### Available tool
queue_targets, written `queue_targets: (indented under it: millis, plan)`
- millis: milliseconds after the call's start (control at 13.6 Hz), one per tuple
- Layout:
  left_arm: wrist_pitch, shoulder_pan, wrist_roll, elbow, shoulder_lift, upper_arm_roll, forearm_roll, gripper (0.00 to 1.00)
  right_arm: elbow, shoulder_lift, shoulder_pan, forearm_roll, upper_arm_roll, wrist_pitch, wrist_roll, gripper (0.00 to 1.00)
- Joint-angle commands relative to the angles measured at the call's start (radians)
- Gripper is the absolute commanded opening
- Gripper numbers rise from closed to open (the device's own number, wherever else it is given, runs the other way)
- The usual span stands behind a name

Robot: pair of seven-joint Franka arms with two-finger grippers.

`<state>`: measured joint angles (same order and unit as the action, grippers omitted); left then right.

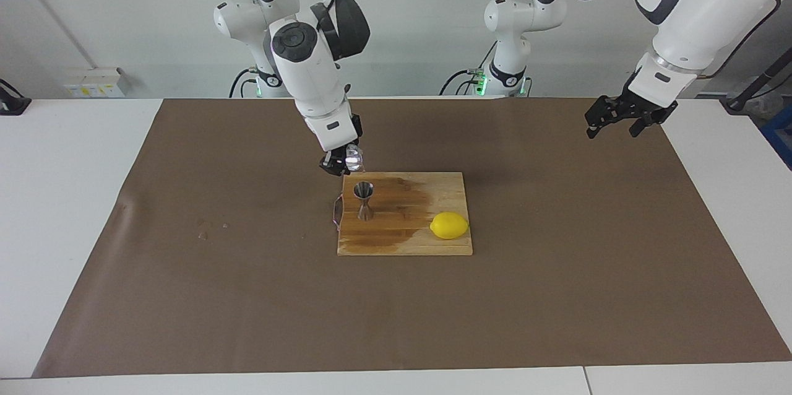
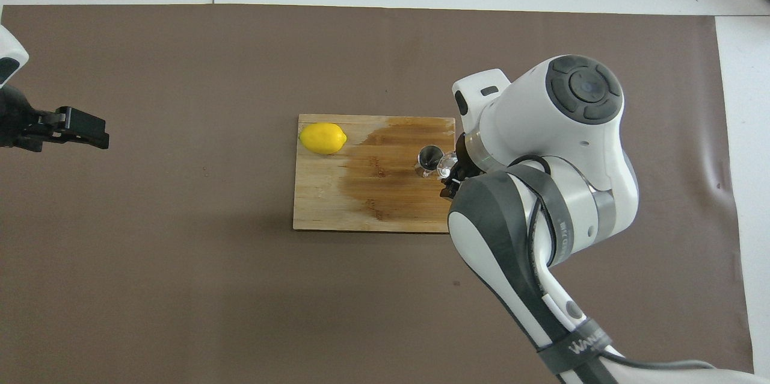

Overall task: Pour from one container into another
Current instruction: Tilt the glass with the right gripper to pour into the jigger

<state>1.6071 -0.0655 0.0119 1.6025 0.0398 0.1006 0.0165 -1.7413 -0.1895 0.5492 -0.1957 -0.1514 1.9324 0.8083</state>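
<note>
Facing view: a pale bamboo cutting board [image 1: 405,240] lies on the brown paper mat [image 1: 185,259], a dark wet stain spread over the grain at its right-arm end. On that stain the steel jigger [image 1: 364,200] stands upright, two cones joined at a narrow waist, mouth up. The smooth yellow lemon [image 1: 449,225] lies on the board toward the left arm's end. The right gripper [image 1: 338,160] clamps the tiny clear glass cup [image 1: 353,158], raised and tipped, above the jigger. The left gripper [image 1: 625,115] waits over the mat, fingers spread.

Overhead view: the cup [image 2: 447,164] shows just beside the jigger's round mouth [image 2: 429,157]; the lemon's [image 2: 323,138] long axis runs along the board [image 2: 319,203].
</note>
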Motion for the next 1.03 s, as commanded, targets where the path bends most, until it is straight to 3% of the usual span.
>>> queue_targets:
  millis: [0, 440, 953]
  plan:
    - [-0.009, -0.007, 0.000, 0.022, -0.025, 0.004, -0.010, 1.00, 0.014, -0.011, 0.011, 0.048, 0.001, 0.011, -0.041, 0.39]
    - [-0.009, -0.007, 0.000, 0.022, -0.025, 0.002, -0.010, 1.00, 0.089, -0.065, -0.002, 0.050, 0.001, 0.002, -0.109, 0.37]
    - [-0.009, -0.007, 0.000, 0.022, -0.025, 0.002, -0.010, 1.00, 0.094, -0.099, 0.014, 0.099, 0.001, -0.021, -0.155, 0.24]
